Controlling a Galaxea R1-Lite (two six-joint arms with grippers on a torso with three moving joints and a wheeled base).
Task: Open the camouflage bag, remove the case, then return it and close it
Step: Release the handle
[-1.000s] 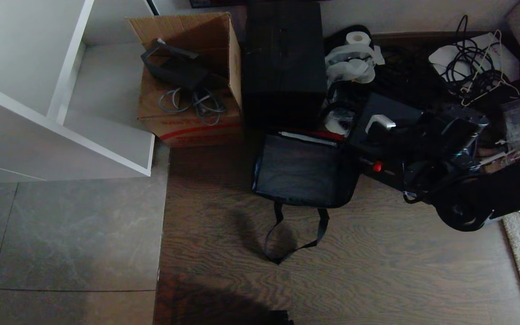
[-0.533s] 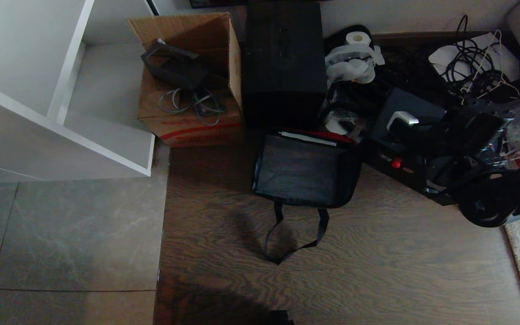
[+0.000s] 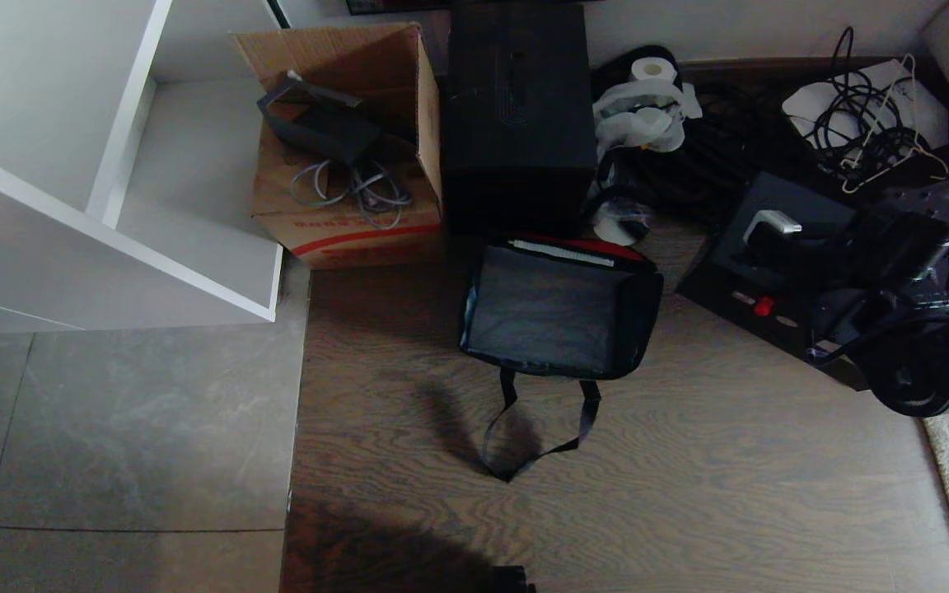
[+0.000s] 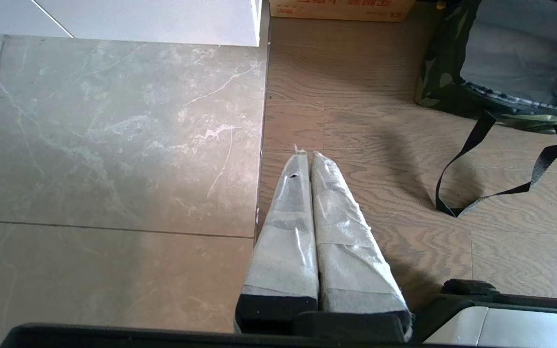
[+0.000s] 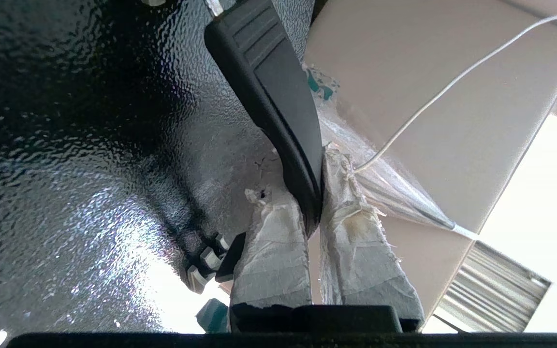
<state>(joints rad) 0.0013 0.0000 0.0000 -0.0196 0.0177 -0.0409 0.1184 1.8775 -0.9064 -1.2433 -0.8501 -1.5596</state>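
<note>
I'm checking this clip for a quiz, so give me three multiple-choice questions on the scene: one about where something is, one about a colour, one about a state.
1. Where is the case relative to the camouflage bag?
A. Inside it
B. Out of it, on the robot's right side
C. On the cardboard box

2. What colour is the small latch on the case?
A. Red
B. Blue
C. Yellow

3. What is the right gripper doing?
A. Hanging open
B. Shut on nothing
C. Shut on the case's handle

Answers: B, the bag lies open with only its lining showing; A, a red dot shows on the case's edge; C, the right wrist view shows both fingers pinching the black handle.
</note>
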